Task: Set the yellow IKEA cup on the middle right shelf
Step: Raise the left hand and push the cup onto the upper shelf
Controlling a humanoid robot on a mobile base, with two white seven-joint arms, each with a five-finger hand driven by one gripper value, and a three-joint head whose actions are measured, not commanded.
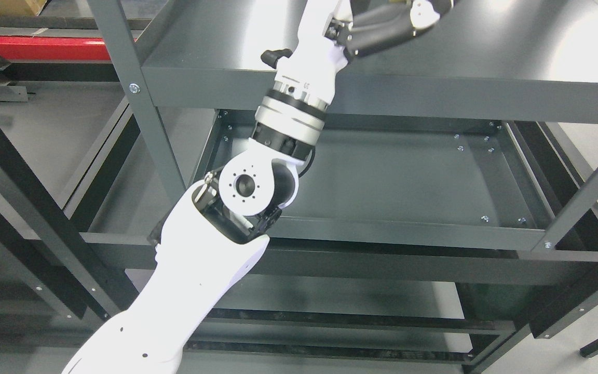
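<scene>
Dark grey metal shelving unit [434,93] across nearly the whole view, several tiers deep. Top shelf board [512,57] at upper right, glare on its far right part. Below it, a recessed tray-like shelf [408,176], bare, bolts at its corners. White left arm [195,280] rising from the lower left, elbow joint near centre, silver wrist ring above. Left hand [387,23] over the top board at the upper edge, dark fingers [382,31] partly cut off by the frame; cannot tell whether clenched or released. Yellow cup nowhere visible.
</scene>
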